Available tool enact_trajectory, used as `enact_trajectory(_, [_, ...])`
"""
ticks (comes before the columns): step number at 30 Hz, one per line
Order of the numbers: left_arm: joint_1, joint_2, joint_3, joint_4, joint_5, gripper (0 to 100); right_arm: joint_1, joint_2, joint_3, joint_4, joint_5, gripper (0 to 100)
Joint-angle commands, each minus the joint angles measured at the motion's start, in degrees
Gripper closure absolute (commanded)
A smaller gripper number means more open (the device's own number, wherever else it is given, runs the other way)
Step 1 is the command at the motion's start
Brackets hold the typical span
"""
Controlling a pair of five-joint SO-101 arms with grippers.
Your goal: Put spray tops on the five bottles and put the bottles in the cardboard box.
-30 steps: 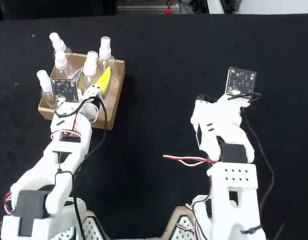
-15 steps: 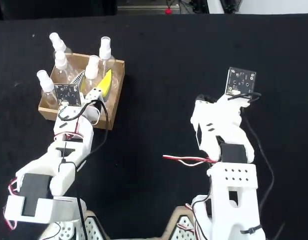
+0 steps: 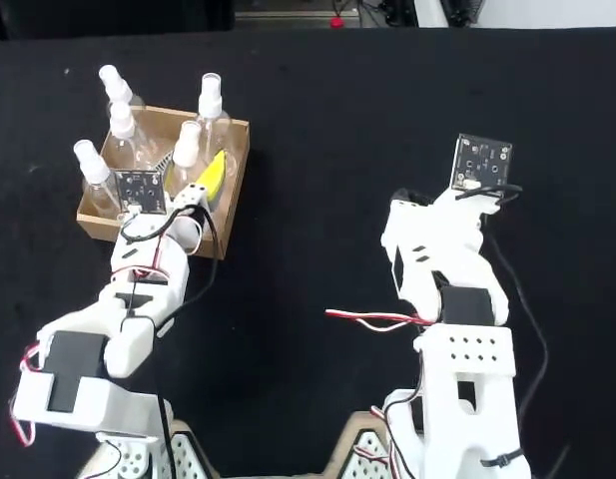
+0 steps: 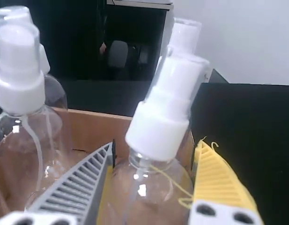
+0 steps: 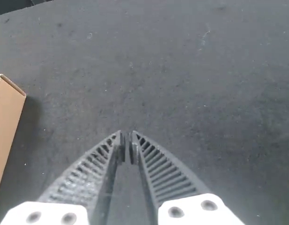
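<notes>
While right hand [image 5: 126, 146] hangs pinched together over table [image 5: 205, 70], left hand [image 4: 156, 145] clamps bottle [image 4: 162, 119] inside cardboard box [image 4: 83, 131].

Black cloth-covered table [image 3: 317, 120], white wall [image 4: 238, 37] behind it, dim space alongside, cables [image 3: 387, 12] past the far edge

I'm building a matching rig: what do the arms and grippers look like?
The left arm and right arm are white with black motor blocks, red, white and black wires, and a dark square board at each wrist. The left gripper has one grey and one yellow ribbed finger; the right gripper has two grey ones.
</notes>
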Motion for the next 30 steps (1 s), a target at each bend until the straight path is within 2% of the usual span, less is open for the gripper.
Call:
enact_trajectory(1, [0.6, 0.7, -2.4, -1.4, 0.6, 74, 0.5, -0.7, -3.6, -1.6, -0.5, 97.2])
enact_trajectory(27, [0.7, 0.9, -1.9, -1.0, 0.3, 74, 0.5, -0.7, -3.6, -1.6, -0.3, 97.2])
enact_trajectory(30, [0.7, 1.0, -1.9, -0.9, 0.3, 70, 0.5, -0.7, -3.6, -1.6, -0.3, 97.2])
